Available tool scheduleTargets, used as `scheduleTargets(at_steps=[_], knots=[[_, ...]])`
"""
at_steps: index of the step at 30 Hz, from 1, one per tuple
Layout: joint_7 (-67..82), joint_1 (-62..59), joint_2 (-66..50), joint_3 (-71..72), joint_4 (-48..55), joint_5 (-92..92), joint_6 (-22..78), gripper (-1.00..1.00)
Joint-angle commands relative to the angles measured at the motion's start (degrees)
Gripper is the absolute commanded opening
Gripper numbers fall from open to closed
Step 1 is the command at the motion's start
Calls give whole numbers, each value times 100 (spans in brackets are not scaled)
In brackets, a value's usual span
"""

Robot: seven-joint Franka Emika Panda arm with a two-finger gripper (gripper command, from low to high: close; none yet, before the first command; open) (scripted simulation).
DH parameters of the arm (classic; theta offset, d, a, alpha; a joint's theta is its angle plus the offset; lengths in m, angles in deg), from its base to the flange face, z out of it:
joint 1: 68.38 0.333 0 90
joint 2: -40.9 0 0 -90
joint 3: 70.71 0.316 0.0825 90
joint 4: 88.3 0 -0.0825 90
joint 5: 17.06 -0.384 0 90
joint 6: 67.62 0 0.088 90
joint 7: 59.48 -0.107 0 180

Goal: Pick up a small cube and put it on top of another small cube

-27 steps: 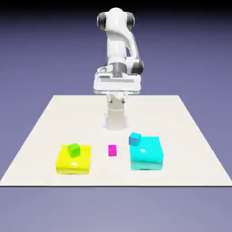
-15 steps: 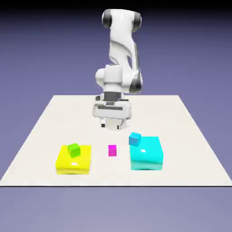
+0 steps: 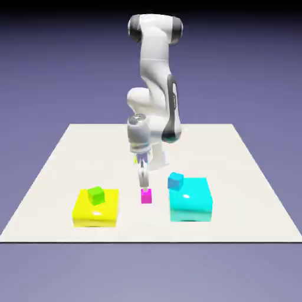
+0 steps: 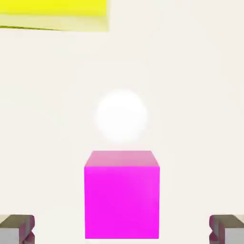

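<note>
Bare table flanks the pink cube: the yellow block at nine o'clock and the cyan block at three o'clock stand apart. Open end effector fingertips clear both cube sides.

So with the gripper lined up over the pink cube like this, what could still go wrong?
1. The gripper is open with wide gaps on both sides of the pink cube; if one finger touches first, it could nudge the cube sideways.
2. The blue cube sits right at a corner of the big cyan block, so a slightly off placement might knock it off or let the pink cube slide down.
</note>
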Motion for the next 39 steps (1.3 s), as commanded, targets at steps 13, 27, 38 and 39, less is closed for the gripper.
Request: scheduleTargets(at_steps=[13,27,38,39], knots=[[-666,418,-871,-667,85,1023,-769,-100],[834,809,1069,-336,488,-1688,1537,-100],[2629,2057,1987,461,871,-1792,2391,-100],[2785,2108,2069,668,835,-1797,2434,-100]])
